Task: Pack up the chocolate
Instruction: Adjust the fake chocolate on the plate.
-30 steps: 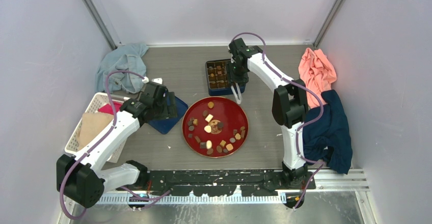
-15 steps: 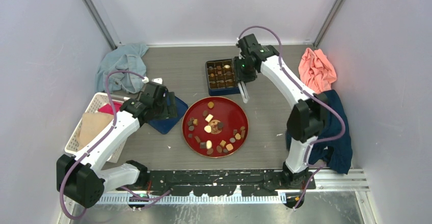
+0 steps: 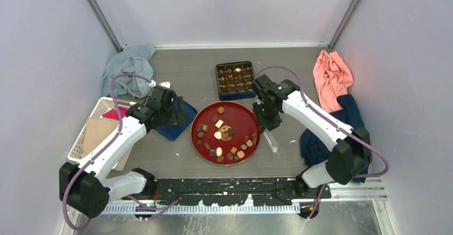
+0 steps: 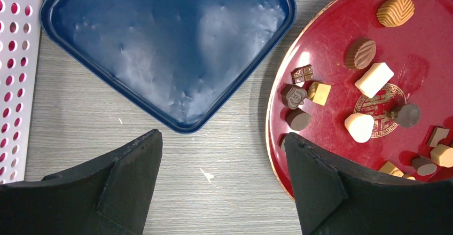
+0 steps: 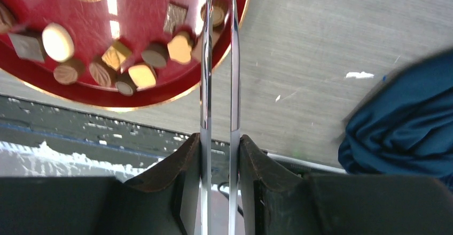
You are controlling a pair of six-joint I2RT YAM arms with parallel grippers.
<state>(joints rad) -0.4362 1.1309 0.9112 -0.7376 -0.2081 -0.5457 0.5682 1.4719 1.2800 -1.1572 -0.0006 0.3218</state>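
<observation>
Table point(image 3: 187, 80): grey wood, with the plate in the middle and the box behind it.
My right arm: it comes in from the right, bent at the elbow, wrist tipped down by the plate's right rim.
Red plate point(image 3: 239, 118): round, and it holds the loose pieces.
Box point(image 3: 235, 94): a blue tin with little square holes, many of them still empty. It sits past the plate's far rim, not touching it.
My left hand point(image 4: 224, 184): wide open, holding nothing, over bare table between the blue lid point(image 4: 165, 53) and the plate's left rim.
My right hand point(image 5: 219, 139): squeezed onto the tweezers point(image 5: 205, 59), the two blades close together.
Tweezers' long way: they point at the near table edge, along the plate's right rim. I can't see the tips well, so maybe nothing is pinched.
Chocolate point(image 3: 218, 124): spread over the plate. The closest pieces point(image 5: 180, 48) lie just left of my tweezers, so my right hand is the one to pick.
</observation>
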